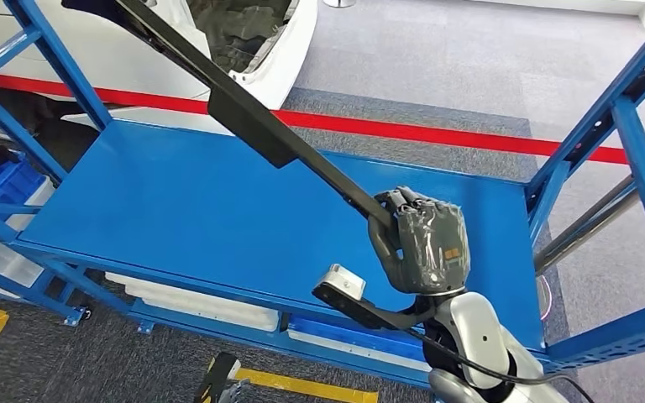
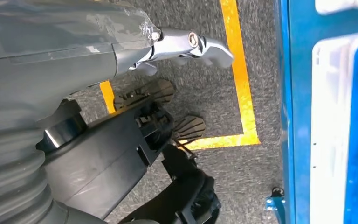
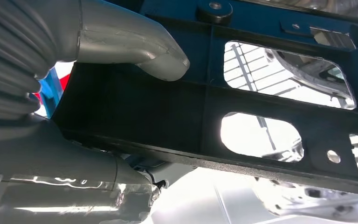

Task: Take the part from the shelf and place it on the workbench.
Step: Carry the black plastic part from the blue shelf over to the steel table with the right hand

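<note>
Above the blue shelf deck (image 1: 176, 210), the right hand (image 1: 424, 243) grips 1 long black plastic part (image 1: 243, 117), fingers wrapped around its lower end, thumb (image 3: 163, 58) pressed on it. Left hand (image 2: 135, 135) hangs over grey carpet (image 2: 233, 182), fingers apart, holding nothing.

Part's (image 1: 243, 117) far end beyond frame, seemingly.

No readable text, labels or numbers anywhere. Small orange patch on the right hand (image 1: 424, 243) is too blurred to read.
</note>
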You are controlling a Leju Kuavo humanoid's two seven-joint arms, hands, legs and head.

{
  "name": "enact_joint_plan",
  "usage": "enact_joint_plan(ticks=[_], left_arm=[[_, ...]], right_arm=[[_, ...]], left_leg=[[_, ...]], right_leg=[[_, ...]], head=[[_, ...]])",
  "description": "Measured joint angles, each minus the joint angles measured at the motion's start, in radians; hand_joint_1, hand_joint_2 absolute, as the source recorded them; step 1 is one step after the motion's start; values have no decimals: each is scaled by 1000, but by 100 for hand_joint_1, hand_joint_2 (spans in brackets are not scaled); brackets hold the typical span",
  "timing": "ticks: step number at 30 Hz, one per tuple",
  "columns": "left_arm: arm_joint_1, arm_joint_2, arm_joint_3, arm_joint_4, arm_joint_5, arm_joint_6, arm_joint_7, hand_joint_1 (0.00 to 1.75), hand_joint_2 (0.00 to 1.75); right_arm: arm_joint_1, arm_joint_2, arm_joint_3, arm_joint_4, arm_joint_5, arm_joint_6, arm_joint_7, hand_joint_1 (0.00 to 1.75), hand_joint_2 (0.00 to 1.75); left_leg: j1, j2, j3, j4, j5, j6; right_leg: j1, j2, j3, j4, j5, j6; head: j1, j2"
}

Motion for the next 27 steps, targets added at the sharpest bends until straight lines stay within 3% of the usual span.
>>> enact_joint_plan(ticks=[3, 6, 8, 9, 10, 12, 14, 17, 19, 22, 23, 24, 25, 27], left_arm=[[0, 0, 0, 0, 0, 0, 0, 0, 175], [1, 0, 1, 0, -1, 0, 1, 0, 175], [3, 1, 1, 0, -1, 0, 2, 0, 175], [4, 1, 1, 0, -1, 0, 3, 0, 175], [3, 1, 1, 0, -1, 0, 3, 0, 175], [2, 2, 1, 0, -2, 0, 3, 0, 175], [1, 2, 1, 0, -2, 0, 3, 0, 175], [3, 2, 1, 0, -2, 0, 3, 0, 175], [1, 2, 1, 0, -2, 0, 3, 0, 175], [1, 2, 1, 0, -2, -1, 3, 0, 175], [2, 2, 1, 0, -3, -1, 3, 0, 175], [2, 3, 1, 0, -3, -2, 3, 0, 175], [2, 3, 1, 0, -3, -2, 3, 0, 175], [1, 3, 1, 0, -4, -3, 3, 0, 175]], right_arm=[[-1, -2, 0, 0, -2, -1, 1, 164, 175], [-4, -2, 1, 0, -4, -2, 1, 164, 175], [-4, -2, 3, 0, -6, -2, 1, 164, 175], [-3, -2, 5, 0, -7, -2, 1, 164, 175], [-3, -2, 6, 0, -7, -2, 1, 164, 175], [-4, -2, 7, 0, -8, -2, 1, 164, 175], [-4, -3, 7, 0, -8, -2, 1, 164, 175], [-4, -3, 8, -1, -8, -3, 1, 164, 175], [-4, -4, 8, -1, -8, -3, 0, 164, 175], [-4, -4, 9, 0, -8, -3, 0, 164, 175], [-3, -4, 10, 0, -8, -3, 0, 164, 175], [-3, -4, 11, 0, -8, -3, 0, 164, 175], [-3, -4, 12, 0, -8, -3, 1, 164, 175], [-3, -5, 12, -1, -8, -3, 1, 164, 175]], left_leg=[[2, 1, -13, 32, -25, -18], [9, 2, -90, 199, -105, -34], [14, 2, -135, 280, -118, -38], [16, 2, -135, 269, -97, -38], [17, 2, -118, 223, -60, -37], [18, 2, -69, 96, 6, -34], [16, 1, -49, 31, 25, -28], [14, 1, -52, 20, 34, -11], [16, 3, -55, 13, 44, 3], [14, 6, -68, 14, 54, 12], [13, 7, -72, 15, 57, 13], [12, 7, -76, 17, 59, 13], [12, 6, -79, 18, 60, 12], [10, 6, -82, 21, 63, 8]], right_leg=[[-4, 0, 3, -11, -3, -12], [-5, -4, 5, -13, -3, -21], [-5, -5, 4, -11, -4, -22], [-5, -4, 5, -10, -4, -22], [-6, -4, 5, -8, -4, -22], [-4, -2, 3, -3, -5, -19], [-2, -1, -2, 0, -2, -10], [-4, -1, -7, 1, 0, 8], [-7, -2, -22, 46, -41, 18], [-7, -2, -83, 222, -146, 25], [-7, -2, -90, 257, -158, 25], [-7, -2, -81, 255, -151, 24], [-6, -2, -52, 216, -128, 21], [-3, -2, 27, 81, -74, 10]], head=[[-11, 0], [-31, 0], [-40, 0], [-44, 0], [-48, 0], [-58, 0], [-61, 0], [-54, 0], [-47, 0], [-27, 0], [-23, 0], [-20, 0], [-17, 0], [-8, 0]])
